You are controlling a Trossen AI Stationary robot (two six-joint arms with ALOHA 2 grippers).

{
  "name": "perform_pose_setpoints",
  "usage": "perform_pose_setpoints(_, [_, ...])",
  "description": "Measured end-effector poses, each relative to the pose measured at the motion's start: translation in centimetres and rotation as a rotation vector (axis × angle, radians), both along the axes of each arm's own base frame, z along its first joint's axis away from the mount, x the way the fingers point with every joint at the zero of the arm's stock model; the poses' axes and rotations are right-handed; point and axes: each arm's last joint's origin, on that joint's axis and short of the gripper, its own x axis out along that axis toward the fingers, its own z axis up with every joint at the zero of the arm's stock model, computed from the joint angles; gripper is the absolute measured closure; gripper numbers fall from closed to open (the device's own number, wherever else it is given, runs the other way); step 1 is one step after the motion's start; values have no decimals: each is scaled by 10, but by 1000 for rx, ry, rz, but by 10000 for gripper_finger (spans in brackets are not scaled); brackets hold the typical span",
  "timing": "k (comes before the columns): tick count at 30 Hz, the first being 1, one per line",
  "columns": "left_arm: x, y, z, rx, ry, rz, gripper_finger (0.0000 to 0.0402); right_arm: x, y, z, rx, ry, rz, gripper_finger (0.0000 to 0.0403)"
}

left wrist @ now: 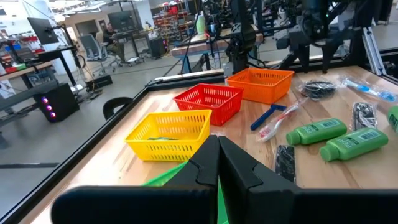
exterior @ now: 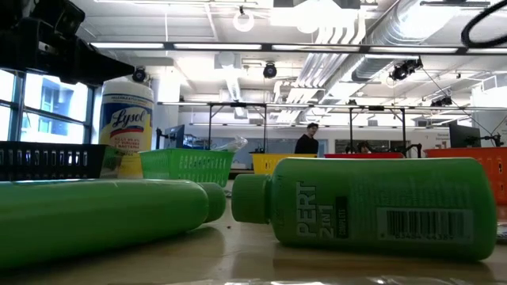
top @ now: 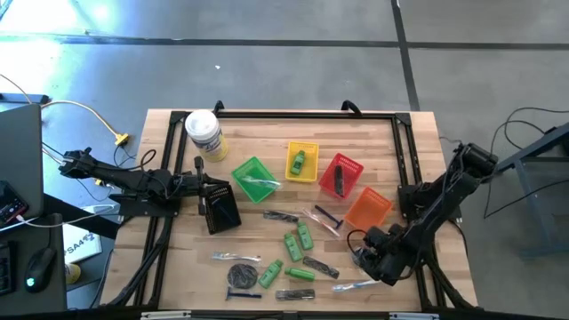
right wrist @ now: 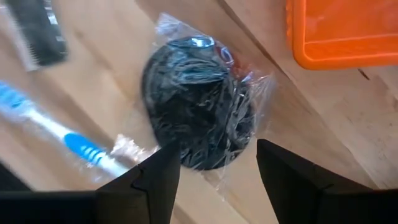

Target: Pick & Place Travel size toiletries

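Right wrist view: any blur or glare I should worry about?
Right wrist view: toothbrush and picture edges smeared; wrapped dark bundle sharper, small glints on its wrap; open right gripper straddles it. Low view: near green bottle soft, ceiling lights blown out. High view: glare patch on the floor, table evenly lit.

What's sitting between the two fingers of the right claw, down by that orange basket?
The right wrist view shows a clear-wrapped dark bundle lying on the wood table, just ahead of the open right claw. The orange basket lies beyond it.
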Motion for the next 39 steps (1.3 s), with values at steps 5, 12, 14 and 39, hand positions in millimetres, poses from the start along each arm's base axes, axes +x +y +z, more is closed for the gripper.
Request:
perform_pose_setpoints(5, [0,0,0,0,0,0,402,2,3,-13,-38,40,-7,200])
perform_pose_setpoints(12, [0,0,0,0,0,0,402,4,4,-21,-74,55,15,200])
perform_pose_setpoints(14, [0,0,0,0,0,0,402,4,5,-22,-79,57,26,200])
perform_pose_setpoints(39, [0,0,0,-1,-1,0,402,3,3,-35,-46,26,94,301])
